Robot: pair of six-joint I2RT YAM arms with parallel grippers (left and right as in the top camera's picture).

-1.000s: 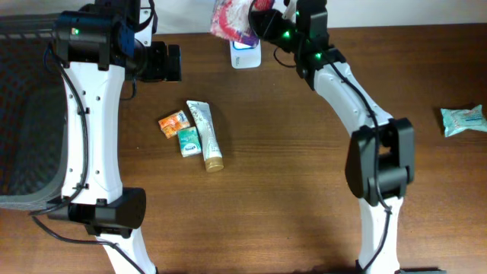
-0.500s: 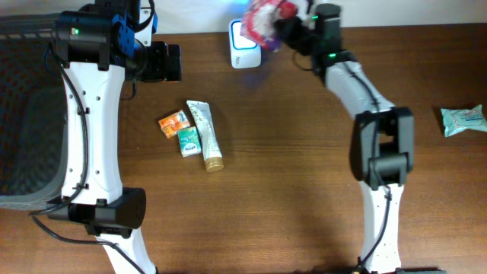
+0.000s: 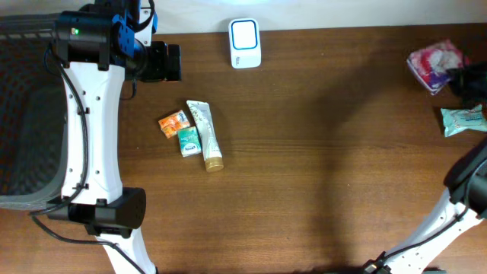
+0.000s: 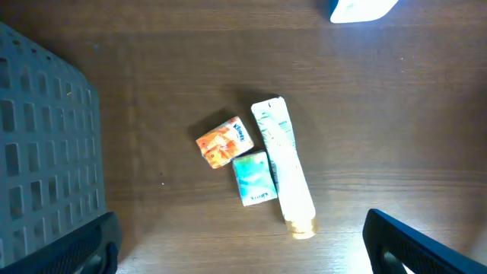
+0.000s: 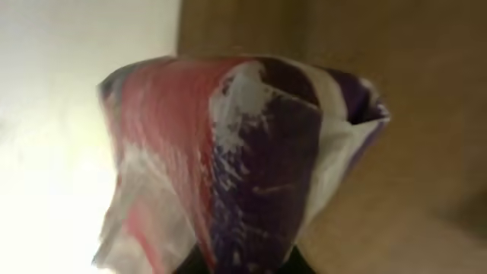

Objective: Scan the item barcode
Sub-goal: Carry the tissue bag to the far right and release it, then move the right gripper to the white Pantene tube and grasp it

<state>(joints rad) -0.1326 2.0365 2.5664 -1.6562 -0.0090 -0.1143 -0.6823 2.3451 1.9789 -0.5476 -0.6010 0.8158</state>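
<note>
The packet (image 3: 434,64) is pink, white and purple, the tube (image 3: 205,135) white, the table (image 3: 319,190) brown wood.

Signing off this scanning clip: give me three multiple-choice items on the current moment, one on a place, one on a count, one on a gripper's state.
1. Where is the pink and purple packet?
A) by the table's near left corner
B) by its far right edge, near the teal wipes pack
C) at its middle

2. How many small items lie clustered below the left gripper?
A) two
B) five
C) three

3. How do the left gripper's jaws stand?
A) wide open, gripping nothing
B) shut on a box
C) shut on a cloth

B: the overhead view shows it at the right edge, just above the wipes.
C: an orange packet, a green packet and a tube lie together.
A: its fingers stand far apart at the wrist view's bottom corners.
</note>
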